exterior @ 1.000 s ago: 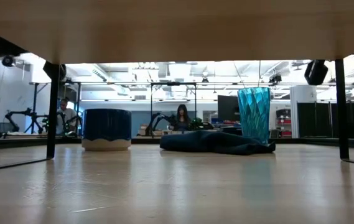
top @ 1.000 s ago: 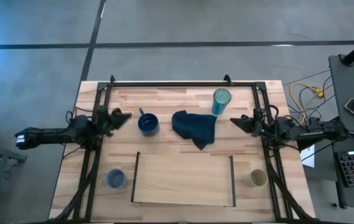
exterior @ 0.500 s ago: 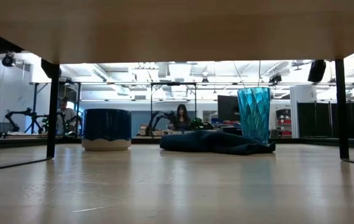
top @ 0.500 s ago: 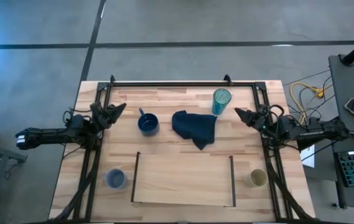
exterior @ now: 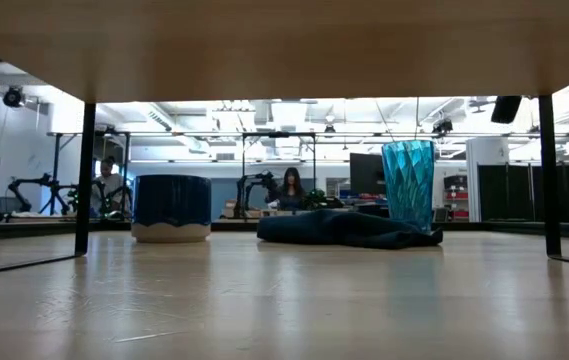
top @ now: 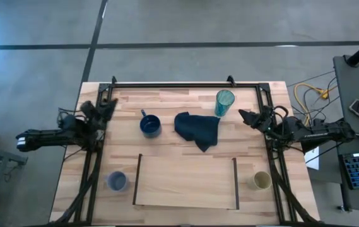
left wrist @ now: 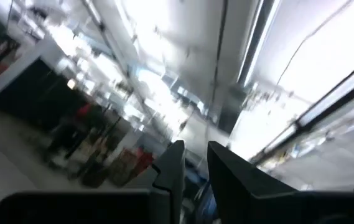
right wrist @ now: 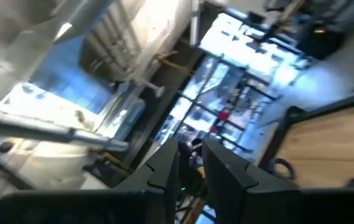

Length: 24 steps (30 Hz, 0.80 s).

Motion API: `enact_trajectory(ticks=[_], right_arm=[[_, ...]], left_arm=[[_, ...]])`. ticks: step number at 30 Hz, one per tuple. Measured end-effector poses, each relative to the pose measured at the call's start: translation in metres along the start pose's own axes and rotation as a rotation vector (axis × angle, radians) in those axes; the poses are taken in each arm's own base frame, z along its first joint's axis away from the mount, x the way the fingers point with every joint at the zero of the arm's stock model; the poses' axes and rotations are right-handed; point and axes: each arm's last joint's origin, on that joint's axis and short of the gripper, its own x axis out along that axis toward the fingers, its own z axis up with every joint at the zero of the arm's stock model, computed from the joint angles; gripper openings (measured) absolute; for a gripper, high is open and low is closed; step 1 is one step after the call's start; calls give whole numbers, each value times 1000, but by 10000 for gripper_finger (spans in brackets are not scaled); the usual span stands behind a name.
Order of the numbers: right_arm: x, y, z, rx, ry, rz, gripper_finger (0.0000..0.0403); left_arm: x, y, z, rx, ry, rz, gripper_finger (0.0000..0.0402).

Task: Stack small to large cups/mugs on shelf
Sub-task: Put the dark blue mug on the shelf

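The dark blue mug (top: 149, 125) (exterior: 171, 208) and the tall teal tumbler (top: 224, 103) (exterior: 408, 185) stand upright on their bases on the far half of the table. The small grey-blue cup (top: 117, 181) stands left of the shelf (top: 185, 181), and the small beige cup (top: 262, 181) stands right of it. My left gripper (top: 108, 105) (left wrist: 194, 155) hovers at the table's left edge, left of the mug. My right gripper (top: 243, 116) (right wrist: 189, 152) hovers at the right edge, near the tumbler. Both are tipped upward, fingers nearly together with nothing between them.
A crumpled dark blue cloth (top: 198, 130) (exterior: 344, 228) lies between the mug and the tumbler. Black frame rails (top: 179, 84) run along the table's far, left and right sides. People sit in the room beyond the table.
My left gripper has risen, drawn back toward the table's far left corner and away from the mug, and tipped its fingers upward. My right gripper has risen a little and tipped upward. The cups, cloth and shelf have not moved.
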Motion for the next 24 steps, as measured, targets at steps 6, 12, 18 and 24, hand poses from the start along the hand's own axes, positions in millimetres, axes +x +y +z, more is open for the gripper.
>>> enact_trajectory(ticks=[6,12,18,24], right_arm=[[11,14,7,-124,-22,-42,68],[32,41,21,-351,9,-305,87],[42,60,38,-430,55,-639,120],[53,74,46,-453,76,-730,155]], left_arm=[[16,-20,15,43,176,-115,57],[33,-33,37,310,839,433,57],[42,-37,39,133,1020,877,57],[69,-33,8,114,1094,796,57]])
